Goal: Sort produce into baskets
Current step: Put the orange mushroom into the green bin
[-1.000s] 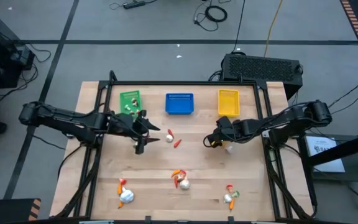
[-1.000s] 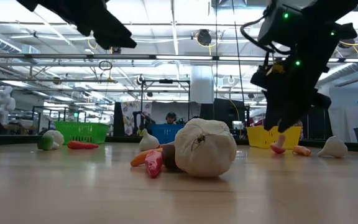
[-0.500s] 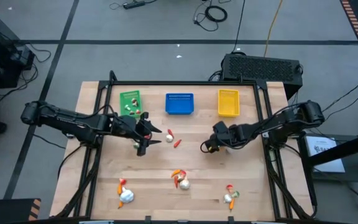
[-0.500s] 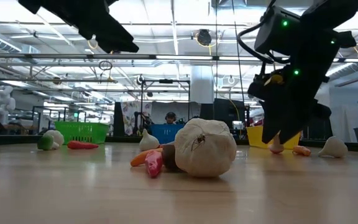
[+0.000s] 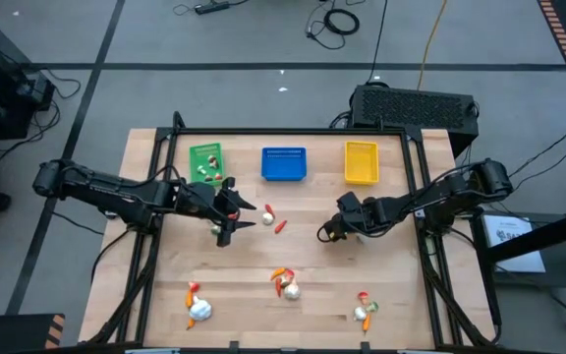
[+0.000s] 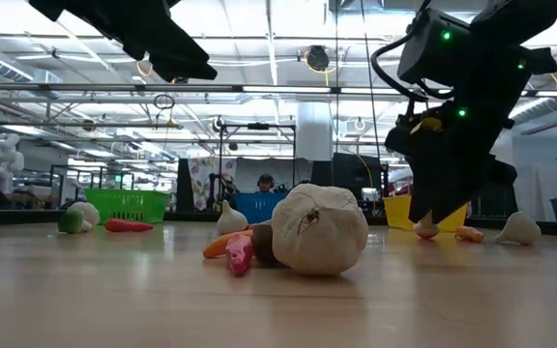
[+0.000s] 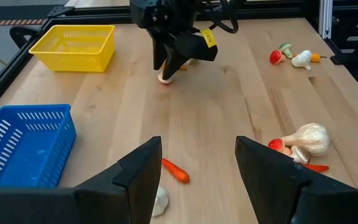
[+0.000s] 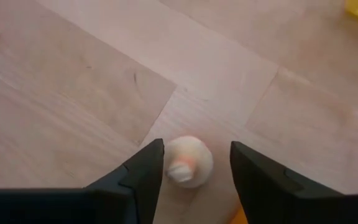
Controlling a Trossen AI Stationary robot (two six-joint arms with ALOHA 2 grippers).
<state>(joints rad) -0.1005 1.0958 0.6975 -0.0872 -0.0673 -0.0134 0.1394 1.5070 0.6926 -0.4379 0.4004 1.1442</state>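
My right gripper (image 8: 194, 168) is open and points down at the table's middle right (image 5: 330, 232). Its fingers stand on either side of a small white bulb with a pink-orange tip (image 8: 188, 162), which rests on the wood. The bulb also shows in the low view (image 6: 425, 230) and the left wrist view (image 7: 165, 78). My left gripper (image 5: 226, 212) is open and empty, above the table in front of the green basket (image 5: 205, 159). The blue basket (image 5: 284, 164) and yellow basket (image 5: 361, 162) stand along the far edge. A white bulb (image 5: 268, 212) and a red pepper (image 5: 280, 226) lie between the grippers. My right gripper comes at the small white bulb from above, with one finger (image 8: 148, 171) close against the bulb's side and a gap at the other finger. I cannot tell whether it touches the bulb. The bulb sits on the table.
Produce clusters lie near the front edge: a large garlic bulb with red and orange pieces (image 5: 285, 283), another cluster (image 5: 198, 305) at the front left, and one (image 5: 365, 310) at the front right. The green basket holds a few pieces. A large black box (image 5: 416, 103) stands behind the table.
My right gripper has gone a little toward the table's left and near edges and down onto the small white bulb, then stayed still with its fingers around it. The bulb has stayed in place.
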